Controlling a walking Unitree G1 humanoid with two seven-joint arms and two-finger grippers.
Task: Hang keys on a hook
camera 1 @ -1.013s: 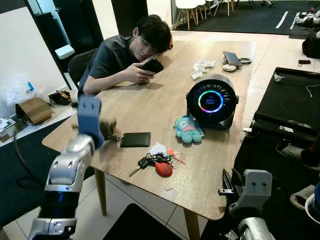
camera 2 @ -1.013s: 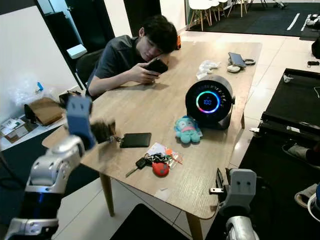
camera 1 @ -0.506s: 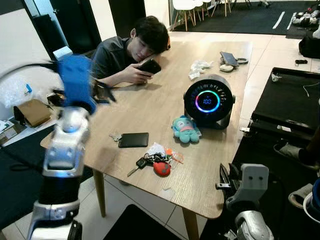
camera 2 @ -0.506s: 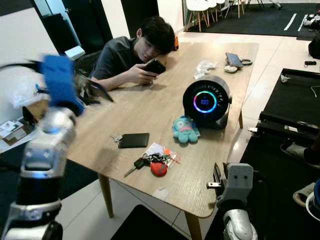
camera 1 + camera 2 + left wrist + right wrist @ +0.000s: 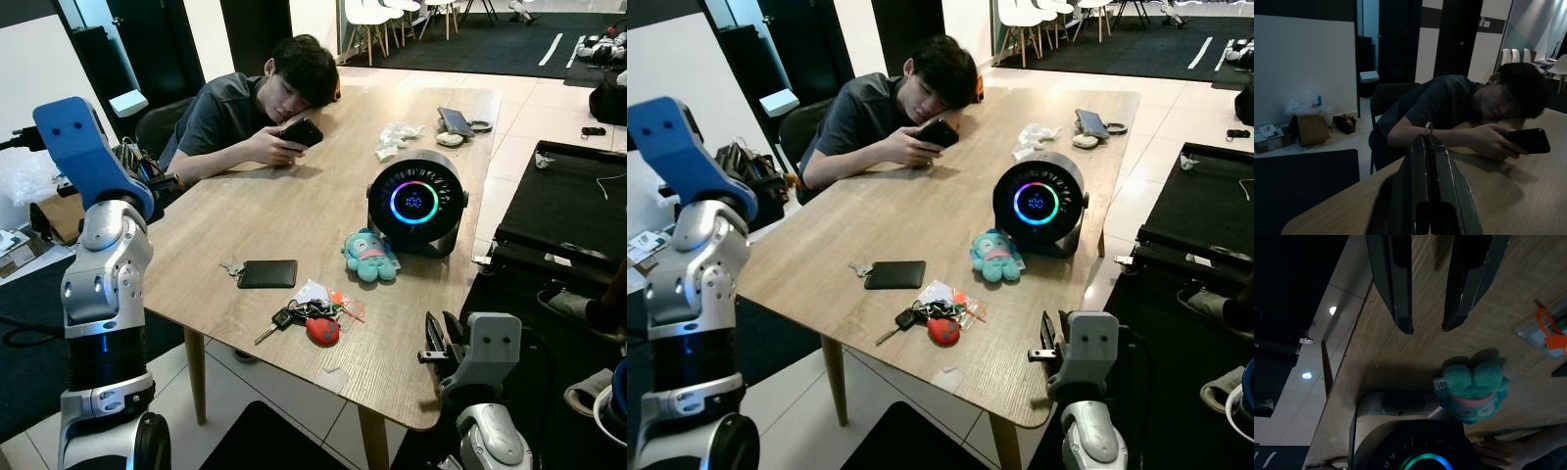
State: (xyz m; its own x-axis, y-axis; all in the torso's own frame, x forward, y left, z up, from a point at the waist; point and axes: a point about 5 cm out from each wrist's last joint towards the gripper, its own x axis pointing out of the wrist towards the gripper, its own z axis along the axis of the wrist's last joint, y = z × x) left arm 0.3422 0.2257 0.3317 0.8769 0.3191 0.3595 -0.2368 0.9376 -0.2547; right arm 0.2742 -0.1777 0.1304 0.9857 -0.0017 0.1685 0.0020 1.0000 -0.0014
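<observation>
1. two tools: the left tool, raised at the table's left edge near the seated person, has its two black fingers pressed together, with a small metal ring poking out at the tips; what hangs from the ring cannot be made out.
2. the right tool sits low off the table's near right corner, its two tapered fingers parted with a clear gap and nothing between them.
3. one bunch of keys lies on the wooden table near its front edge: a black car key, a metal blade, a round red fob and an orange tag.
4. one small metal key piece rests just beside one flat black rectangular wallet.
5. one teal plush toy, soft and rounded, leans at the foot of one black round device with a glowing coloured ring.
6. one person rests their head on the table, holding one dark phone.
</observation>
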